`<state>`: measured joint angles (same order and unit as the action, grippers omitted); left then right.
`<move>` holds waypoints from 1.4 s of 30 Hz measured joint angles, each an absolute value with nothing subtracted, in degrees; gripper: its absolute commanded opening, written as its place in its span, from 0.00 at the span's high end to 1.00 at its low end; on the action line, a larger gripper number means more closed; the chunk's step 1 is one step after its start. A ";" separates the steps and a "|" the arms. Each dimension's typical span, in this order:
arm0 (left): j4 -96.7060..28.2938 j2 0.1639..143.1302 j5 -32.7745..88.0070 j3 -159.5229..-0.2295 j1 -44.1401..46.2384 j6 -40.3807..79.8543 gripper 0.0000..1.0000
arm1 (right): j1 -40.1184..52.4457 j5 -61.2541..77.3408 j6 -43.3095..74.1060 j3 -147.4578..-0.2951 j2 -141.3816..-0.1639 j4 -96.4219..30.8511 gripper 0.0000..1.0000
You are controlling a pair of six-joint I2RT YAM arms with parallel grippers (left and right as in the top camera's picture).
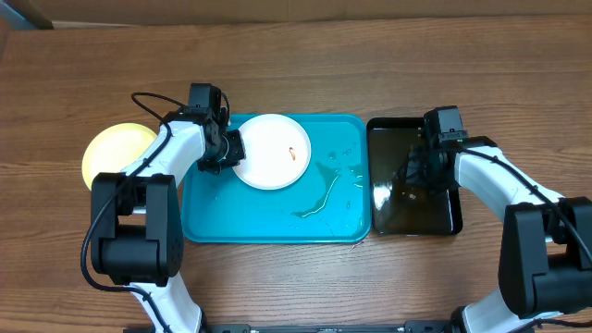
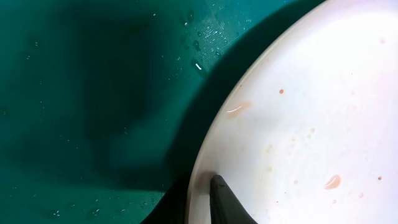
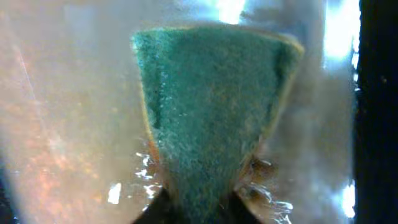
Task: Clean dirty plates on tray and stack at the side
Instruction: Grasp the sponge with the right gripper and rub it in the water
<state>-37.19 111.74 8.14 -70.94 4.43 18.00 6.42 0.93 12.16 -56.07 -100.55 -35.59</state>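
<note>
On the wooden surface (image 1: 296, 55), the turquoise tray (image 1: 277, 227) fills the centre of the overhead frame, with the black tray (image 1: 393, 217) just beside its right edge and a pale yellow plate (image 1: 111, 148) off the tray at left. The white plate (image 1: 268, 153) lies in the tray's upper left, its left rim clamped in the left claw (image 2: 200, 196), while the right claw (image 1: 421, 171) is squeezed on a green sponge (image 3: 211, 99) in the black tray. To scrub well, steady the plate and lay the sponge flat on the orange smear (image 1: 292, 153).

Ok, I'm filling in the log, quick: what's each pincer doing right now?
Left pincer: closed on the rim of the white plate.
Right pincer: closed on the green sponge.
</note>
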 measured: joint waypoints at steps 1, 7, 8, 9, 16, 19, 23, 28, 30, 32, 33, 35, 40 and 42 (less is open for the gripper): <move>-37.19 111.74 8.14 -70.94 4.43 18.00 0.85 | 6.42 1.28 12.08 -56.05 -100.55 -35.42 0.29; -37.19 111.74 8.16 -70.94 4.43 18.00 0.85 | 6.46 4.08 11.94 -56.25 -100.05 -37.01 0.04; -37.21 111.74 8.14 -70.94 4.43 17.98 0.85 | 6.46 4.21 11.97 -56.25 -100.01 -37.67 0.11; -37.19 111.74 8.14 -70.94 4.43 18.00 0.85 | 6.46 4.25 11.90 -56.25 -99.96 -38.28 0.19; -37.19 111.74 8.16 -70.94 4.43 18.00 0.85 | 6.42 5.30 11.99 -56.01 -99.92 -36.71 0.66; -37.15 111.74 8.16 -70.94 4.43 18.00 0.85 | 6.42 5.67 12.16 -55.90 -99.92 -35.29 0.20; -37.12 111.74 8.19 -70.94 4.43 18.00 0.84 | 6.42 5.45 11.97 -55.86 -99.92 -32.03 0.19; -37.12 111.74 8.19 -70.94 4.43 18.00 0.84 | 6.42 2.92 12.01 -55.83 -99.92 -28.42 0.23; -37.12 111.74 8.19 -70.94 4.43 18.00 0.85 | 6.42 2.37 12.01 -55.83 -99.92 -27.40 0.28; -37.10 111.74 8.19 -70.94 4.43 18.00 0.85 | 6.42 1.93 12.12 -55.83 -100.03 -26.24 0.51; -37.12 111.74 8.19 -70.94 4.43 18.00 0.85 | 6.42 1.76 12.43 -55.83 -100.25 -25.91 0.67; -37.08 111.74 8.19 -70.94 4.43 18.00 0.85 | 6.42 1.19 12.67 -55.83 -101.30 -25.63 0.79; -37.08 111.74 8.19 -70.94 4.43 18.00 0.87 | 6.42 1.08 13.50 -55.86 -102.15 -25.96 0.26; -37.08 111.74 8.19 -70.94 4.43 18.00 0.87 | 6.42 1.08 13.23 -56.10 -102.17 -26.24 0.15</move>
<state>-37.08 111.74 8.19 -70.94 4.43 18.00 6.42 1.08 13.23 -56.10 -102.17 -26.24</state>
